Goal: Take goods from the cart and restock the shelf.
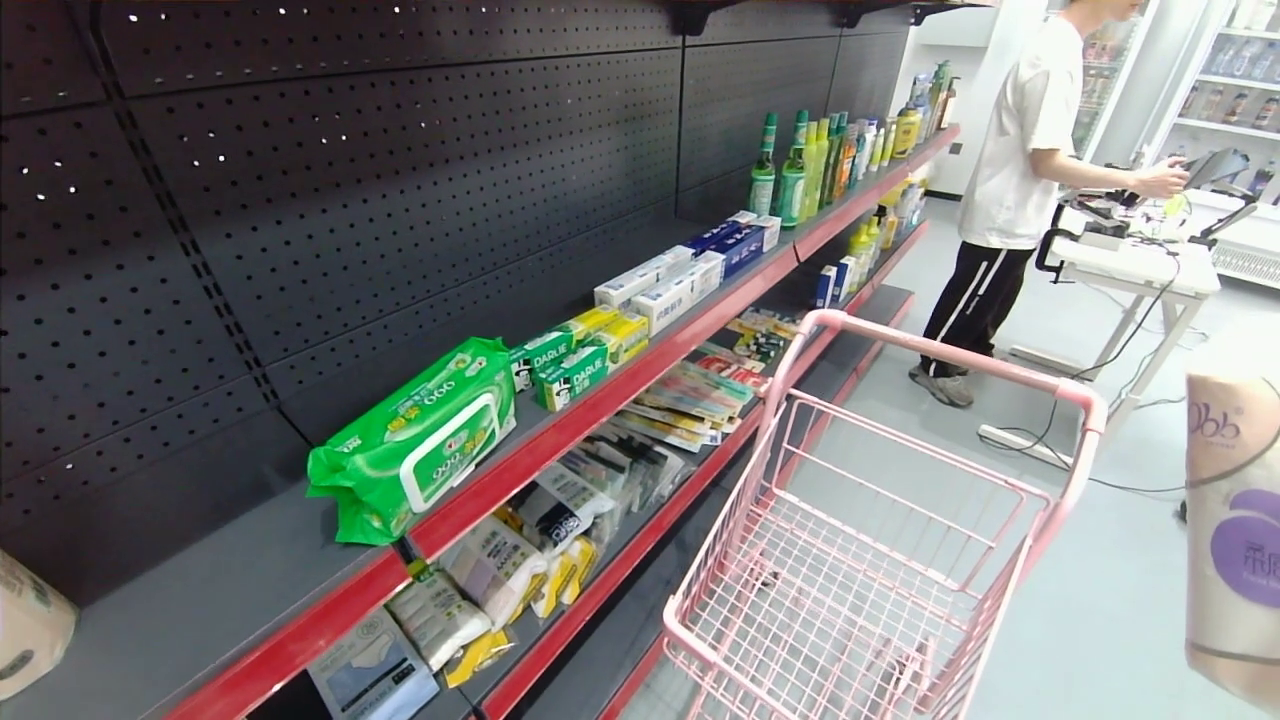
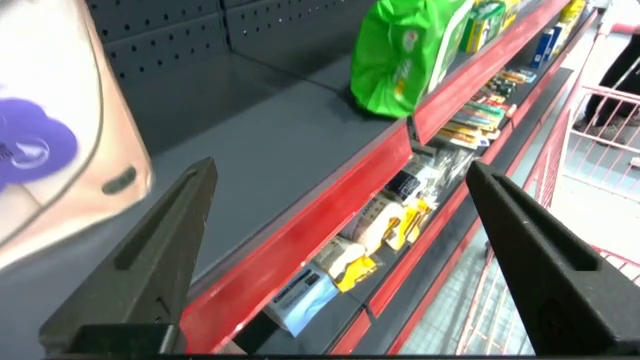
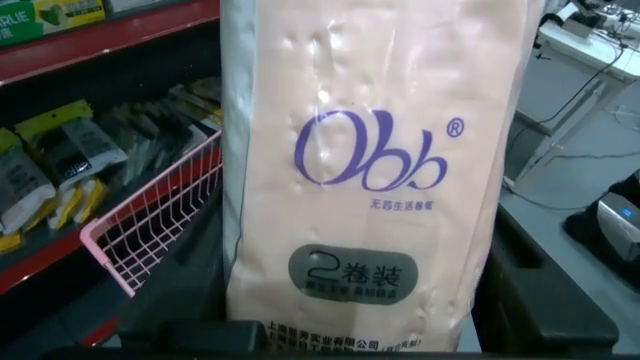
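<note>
The right tool (image 3: 360, 310) grips the tall peach plastic-wrapped pack of paper rolls (image 1: 1235, 540) upright, just off the right rim of the pink wire cart (image 1: 1085, 400). The left tool (image 2: 340, 170) stands open over the grey shelf board (image 2: 270, 130), near a second peach pack (image 2: 50, 130).

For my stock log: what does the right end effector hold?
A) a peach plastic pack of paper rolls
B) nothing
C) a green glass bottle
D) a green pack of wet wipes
A: the peach plastic pack of paper rolls is clamped in the right end effector.
</note>
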Controlling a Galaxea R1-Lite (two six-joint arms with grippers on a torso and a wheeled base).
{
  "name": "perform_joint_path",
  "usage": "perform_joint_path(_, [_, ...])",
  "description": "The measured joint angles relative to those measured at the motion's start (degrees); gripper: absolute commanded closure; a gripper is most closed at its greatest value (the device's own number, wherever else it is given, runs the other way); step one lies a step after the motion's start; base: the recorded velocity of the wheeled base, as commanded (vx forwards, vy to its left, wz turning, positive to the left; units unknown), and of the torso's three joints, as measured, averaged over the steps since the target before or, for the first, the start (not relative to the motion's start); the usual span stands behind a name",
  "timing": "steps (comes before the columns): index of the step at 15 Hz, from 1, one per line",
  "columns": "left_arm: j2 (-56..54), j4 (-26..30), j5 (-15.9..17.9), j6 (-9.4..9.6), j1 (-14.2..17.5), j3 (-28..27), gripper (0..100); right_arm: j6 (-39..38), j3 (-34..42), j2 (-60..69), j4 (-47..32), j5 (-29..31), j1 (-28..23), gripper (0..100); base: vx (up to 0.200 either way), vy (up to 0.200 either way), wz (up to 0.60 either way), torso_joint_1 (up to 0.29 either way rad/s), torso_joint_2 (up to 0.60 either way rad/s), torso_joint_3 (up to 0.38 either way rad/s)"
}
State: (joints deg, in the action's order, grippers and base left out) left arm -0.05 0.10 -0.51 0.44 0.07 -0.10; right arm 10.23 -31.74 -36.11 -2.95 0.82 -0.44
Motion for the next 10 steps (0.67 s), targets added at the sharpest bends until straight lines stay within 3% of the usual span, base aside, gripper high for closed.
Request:
perform_joint_path(4, [0.0, 0.0, 0.0, 0.0, 0.0, 0.0, 0, -0.9, 2.2, -1.1, 6.1, 0.0, 0.5, 100, 0.0, 0.0, 0.0, 0.167, -0.36, -0.195])
perform_joint_path(8, [0.0, 0.0, 0.0, 0.0, 0.0, 0.0, 0, -1.3, 6.1, -5.8, 21.7, 0.0, 0.6, 100, 0.0, 0.0, 0.0, 0.152, -0.33, -0.176])
perform_joint_path(10, [0.0, 0.0, 0.0, 0.0, 0.0, 0.0, 0, -1.9, 6.8, -7.5, 22.6, 0.0, 0.6, 100, 0.0, 0.0, 0.0, 0.117, -0.24, -0.134])
